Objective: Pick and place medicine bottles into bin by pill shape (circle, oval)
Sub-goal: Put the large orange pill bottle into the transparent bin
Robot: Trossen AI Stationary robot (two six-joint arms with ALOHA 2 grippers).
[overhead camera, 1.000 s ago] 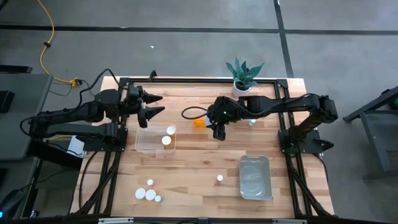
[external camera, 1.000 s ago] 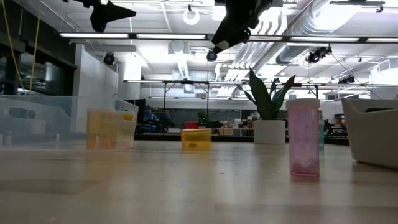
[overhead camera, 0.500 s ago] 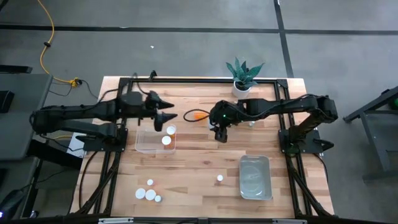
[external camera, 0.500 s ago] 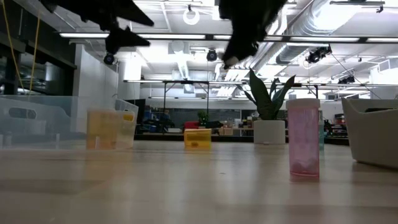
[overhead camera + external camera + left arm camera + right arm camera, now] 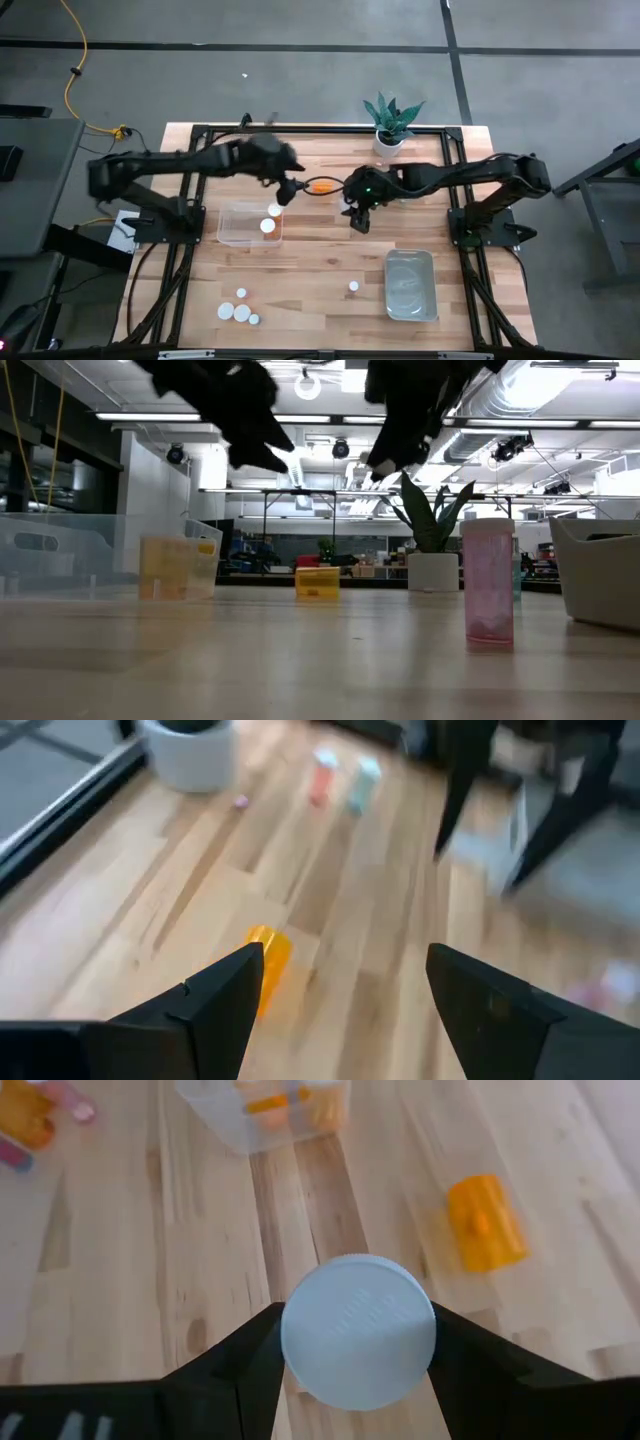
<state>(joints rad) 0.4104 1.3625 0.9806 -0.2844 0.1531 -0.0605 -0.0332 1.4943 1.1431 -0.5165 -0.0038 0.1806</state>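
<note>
Reaching inward, left end effector (image 5: 292, 187) gapes over orange bottle (image 5: 320, 186); right end effector (image 5: 357, 1342) grips white-capped bottle (image 5: 358, 1330); no writing legible.

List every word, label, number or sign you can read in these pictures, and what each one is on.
None can be read.
The white cap held in the right gripper has raised marks, too blurred to read.
The orange bottle lying on the table shows no legible label.
The pink bottle shows no print.
</note>
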